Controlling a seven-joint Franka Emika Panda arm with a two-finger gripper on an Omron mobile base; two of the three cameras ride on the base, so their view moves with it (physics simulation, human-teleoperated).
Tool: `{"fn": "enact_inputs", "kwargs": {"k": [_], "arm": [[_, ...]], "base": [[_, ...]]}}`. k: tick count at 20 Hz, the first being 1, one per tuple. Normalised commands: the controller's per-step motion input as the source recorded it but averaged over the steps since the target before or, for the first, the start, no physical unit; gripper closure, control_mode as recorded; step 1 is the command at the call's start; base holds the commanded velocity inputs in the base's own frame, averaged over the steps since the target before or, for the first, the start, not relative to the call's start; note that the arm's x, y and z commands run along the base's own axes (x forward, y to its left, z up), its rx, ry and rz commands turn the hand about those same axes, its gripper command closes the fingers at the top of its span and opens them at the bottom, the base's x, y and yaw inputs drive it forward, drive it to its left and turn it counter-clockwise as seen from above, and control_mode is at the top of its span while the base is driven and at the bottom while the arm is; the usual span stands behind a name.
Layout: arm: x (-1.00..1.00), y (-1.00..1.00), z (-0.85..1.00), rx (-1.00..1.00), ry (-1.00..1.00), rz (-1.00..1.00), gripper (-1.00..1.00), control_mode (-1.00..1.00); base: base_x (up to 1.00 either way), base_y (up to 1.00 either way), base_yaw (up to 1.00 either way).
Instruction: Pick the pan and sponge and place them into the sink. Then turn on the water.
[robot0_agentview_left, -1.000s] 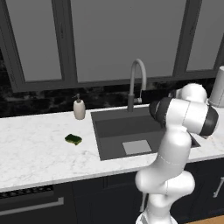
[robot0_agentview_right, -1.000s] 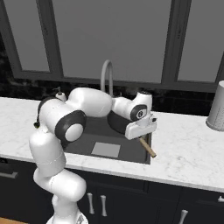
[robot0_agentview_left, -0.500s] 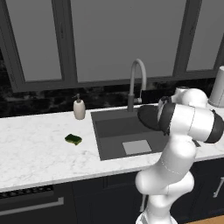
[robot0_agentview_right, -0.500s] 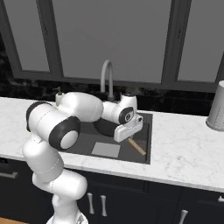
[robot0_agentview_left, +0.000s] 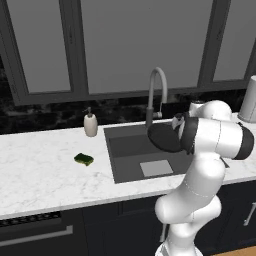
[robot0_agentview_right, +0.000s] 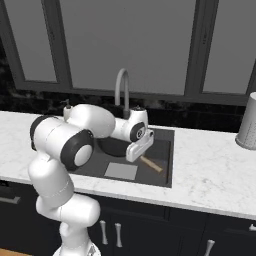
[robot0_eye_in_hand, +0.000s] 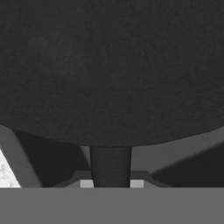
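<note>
My gripper is shut on the handle of the black pan and holds it over the dark sink, near the basin's middle. From the right base view the pan lies left of the hand and its tan handle sticks out to the right. In the hand view the pan spreads across the top, with its handle running down between my fingertips. The green sponge lies on the white counter left of the sink. The grey faucet rises just behind the pan.
A beige soap dispenser stands at the sink's back left corner. A metal canister stands on the counter far right. The lighter square marks the basin's bottom. Dark windows back the counter.
The arm has swung left with the pan, carrying it from the sink's right edge to over the basin's middle. The sponge has not moved.
</note>
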Motion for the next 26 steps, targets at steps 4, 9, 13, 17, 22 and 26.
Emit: {"fn": "enact_inputs", "kwargs": {"k": [4,9,13,17,22,26], "arm": [[0.2,0.18,-0.32,0.0,0.0,0.16,1.0,-1.0],[0.19,0.02,-0.41,0.0,0.0,0.1,1.0,-1.0],[0.21,0.0,-0.48,0.0,0.0,0.06,1.0,-1.0],[0.19,0.0,-0.48,0.0,0.0,0.06,1.0,-1.0],[0.15,0.0,-0.5,0.0,-0.01,0.05,1.0,-1.0],[0.13,0.0,-0.5,0.0,-0.01,0.05,1.0,-1.0]], "base": [[0.0,0.0,0.0],[0.0,0.0,0.0],[0.0,0.0,0.0],[0.0,0.0,0.0],[0.0,0.0,0.0],[0.0,0.0,0.0]]}}
